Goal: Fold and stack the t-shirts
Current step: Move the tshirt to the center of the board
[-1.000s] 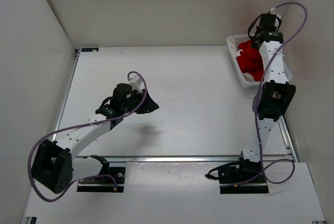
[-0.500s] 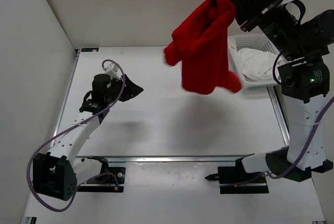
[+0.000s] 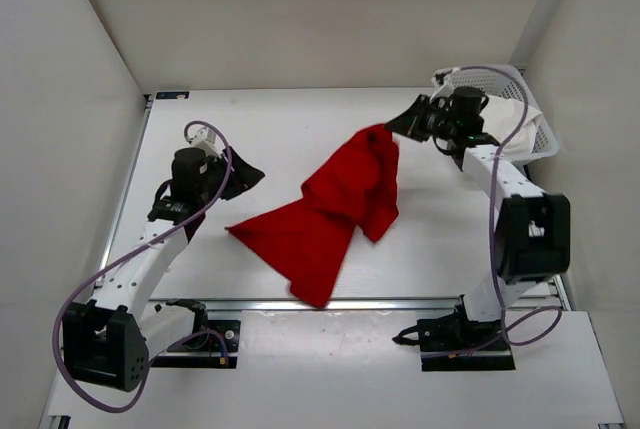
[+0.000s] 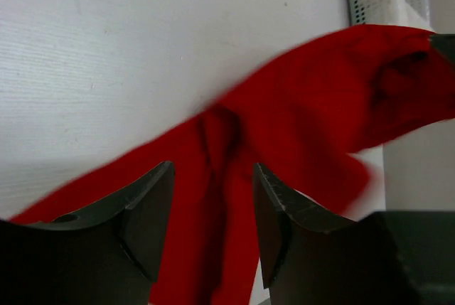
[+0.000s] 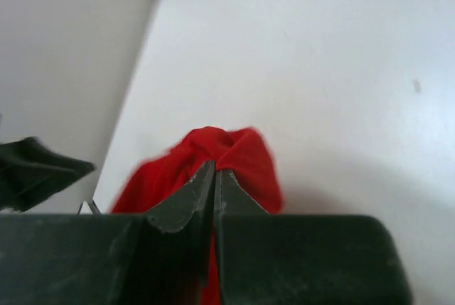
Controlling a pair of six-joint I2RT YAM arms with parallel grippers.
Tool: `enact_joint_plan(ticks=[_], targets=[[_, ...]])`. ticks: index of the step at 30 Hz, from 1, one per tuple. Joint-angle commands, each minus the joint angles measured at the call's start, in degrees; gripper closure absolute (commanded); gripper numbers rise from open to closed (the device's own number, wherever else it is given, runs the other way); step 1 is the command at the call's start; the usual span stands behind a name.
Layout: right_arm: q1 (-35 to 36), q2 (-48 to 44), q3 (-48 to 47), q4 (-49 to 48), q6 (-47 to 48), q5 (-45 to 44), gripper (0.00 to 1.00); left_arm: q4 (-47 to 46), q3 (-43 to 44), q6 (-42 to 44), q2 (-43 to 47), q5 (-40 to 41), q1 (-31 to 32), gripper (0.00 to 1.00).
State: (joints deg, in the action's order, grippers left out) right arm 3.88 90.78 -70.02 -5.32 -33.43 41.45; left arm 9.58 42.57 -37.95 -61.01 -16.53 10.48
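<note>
Right claw point(image 3: 395, 129) pinches the top end of the red t-shirt point(image 3: 335, 211), whose long axis trails diagonally down across the bench point(image 3: 290, 129) toward the part-open, empty left claw point(image 3: 246, 171), the arm nearer its loose low corner.

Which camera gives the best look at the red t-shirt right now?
The top external view: it shows the whole red t-shirt, one end pinched by the right gripper, the rest spread over the table. The left wrist view catches much of it, up to the right gripper's tip, but not all; the right wrist view only a bunch at its fingertips.
</note>
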Motion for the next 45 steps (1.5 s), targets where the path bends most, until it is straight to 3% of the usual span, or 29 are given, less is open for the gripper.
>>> enact_joint_plan(ticks=[1, 3, 6, 9, 13, 15, 18, 22, 23, 26, 29, 31, 43, 45], targets=[[-0.8, 1.2, -2.1, -5.4, 1.3, -2.2, 1.0, 2.7, -1.5, 1.9, -1.1, 6.0, 3.8, 0.42], [-2.5, 3.1, -3.1, -4.9, 1.7, -4.1, 0.93, 3.8, -2.7, 2.5, -1.2, 10.0, 5.9, 0.4], [-3.2, 3.0, -5.8, 1.2, 3.5, -10.5, 0.71, 6.9, -5.8, 3.2, -0.5, 15.3, 9.3, 0.35], [-0.8, 0.5, -4.7, 7.0, 6.0, -18.7, 0.62, 7.3, -10.5, 2.5, 0.5, 16.4, 10.7, 0.28], [4.3, -6.5, 9.7, 6.7, 6.0, -29.7, 0.65, 7.4, -14.3, 1.7, -1.3, 18.7, 11.9, 0.25], [3.9, -8.9, 16.4, 5.7, 3.7, -31.3, 0.84, 5.7, -15.4, 1.1, -3.1, 19.2, 12.8, 0.32], [3.8, -11.5, 24.0, 3.2, 2.1, -33.0, 0.96, 1.5, -14.6, 0.3, -8.8, 20.0, 14.5, 0.43], [9.3, -10.9, 25.6, 4.3, 5.5, -37.4, 0.88, -4.3, -12.2, -1.5, -16.4, 20.0, 13.7, 0.66], [11.9, -9.9, 24.9, 5.1, 6.8, -38.1, 0.8, -5.4, -10.9, -2.0, -18.6, 18.6, 12.5, 0.74], [16.3, -8.5, 25.2, 6.3, 7.6, -38.0, 0.66, -7.5, -7.7, -2.8, -21.2, 17.3, 9.7, 0.84], [15.3, -9.4, 29.3, -0.7, 4.0, -30.4, 0.61, -7.6, -5.5, -3.1, -22.8, 18.7, 9.6, 0.94], [16.1, -8.4, 29.5, -1.0, 4.3, -29.9, 0.61, -8.0, -5.7, -3.3, -23.4, 18.2, 9.6, 0.99], [18.8, 0.4, 25.8, -2.9, 4.1, -23.7, 0.62, -10.2, -5.2, -3.5, -24.0, 16.8, 9.9, 1.0], [18.4, 0.2, 25.8, -3.9, 3.3, -22.7, 0.72, -10.5, -5.7, -4.1, -23.6, 17.0, 9.7, 1.0]])
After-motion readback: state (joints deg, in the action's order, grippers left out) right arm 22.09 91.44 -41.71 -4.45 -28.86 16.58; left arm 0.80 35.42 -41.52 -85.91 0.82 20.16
